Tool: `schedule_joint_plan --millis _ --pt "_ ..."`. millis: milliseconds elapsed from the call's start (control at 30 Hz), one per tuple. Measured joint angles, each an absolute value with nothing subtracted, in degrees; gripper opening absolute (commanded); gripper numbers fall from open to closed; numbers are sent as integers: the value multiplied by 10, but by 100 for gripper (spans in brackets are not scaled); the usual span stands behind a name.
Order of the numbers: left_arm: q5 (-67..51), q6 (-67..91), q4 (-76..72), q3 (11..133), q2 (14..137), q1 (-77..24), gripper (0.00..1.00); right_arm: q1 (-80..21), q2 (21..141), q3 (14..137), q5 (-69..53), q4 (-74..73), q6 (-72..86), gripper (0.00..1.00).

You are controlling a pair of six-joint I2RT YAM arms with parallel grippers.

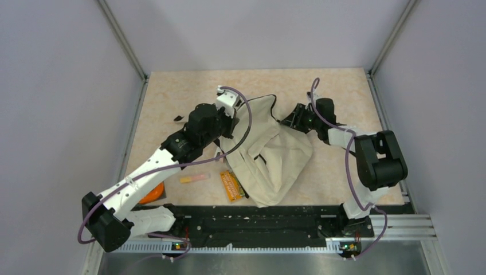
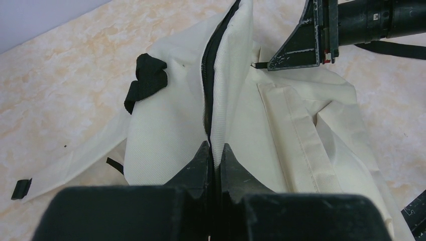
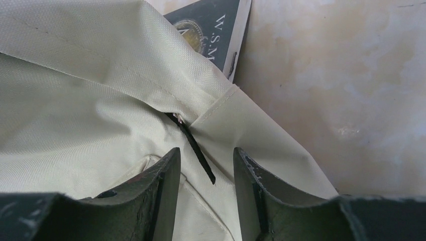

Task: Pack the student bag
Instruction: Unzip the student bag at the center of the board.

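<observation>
The student bag (image 1: 275, 154), cream-beige with a black zipper, lies crumpled in the middle of the table. My left gripper (image 1: 232, 123) is at its left upper edge. In the left wrist view the gripper (image 2: 215, 149) is shut on the bag's (image 2: 166, 125) fabric edge beside the open black zipper line. My right gripper (image 1: 289, 120) is at the bag's upper right corner. In the right wrist view it (image 3: 203, 150) is open, its jaws either side of a thin black zipper pull (image 3: 195, 145) on the bag (image 3: 75, 100), not gripping it. It also shows in the left wrist view (image 2: 296, 50).
A dark book cover (image 3: 211, 20) sticks out from under the bag. A yellow-orange box (image 1: 231, 185) and a small pale stick (image 1: 193, 179) lie left of the bag's near end. An orange object (image 1: 152, 195) sits under my left arm. A black strap end (image 2: 145, 78) lies on the bag.
</observation>
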State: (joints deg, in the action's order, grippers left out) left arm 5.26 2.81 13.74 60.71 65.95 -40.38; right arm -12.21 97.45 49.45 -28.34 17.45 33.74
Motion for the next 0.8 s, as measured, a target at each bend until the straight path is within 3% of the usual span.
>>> schedule_joint_plan --millis 200,533,633,700,800 --pt "51 28 137 607 658 -404 0 -122 985 503 -317 189 350 34" --pt "41 28 137 607 658 -404 0 -123 1000 527 -357 184 351 32" --pt "40 28 138 607 658 -404 0 -124 1007 532 -361 177 346 19" --pt "40 28 138 607 658 -404 0 -126 1013 534 -362 172 345 2" --pt "39 28 138 607 658 -404 0 -126 1014 534 -363 167 342 0"
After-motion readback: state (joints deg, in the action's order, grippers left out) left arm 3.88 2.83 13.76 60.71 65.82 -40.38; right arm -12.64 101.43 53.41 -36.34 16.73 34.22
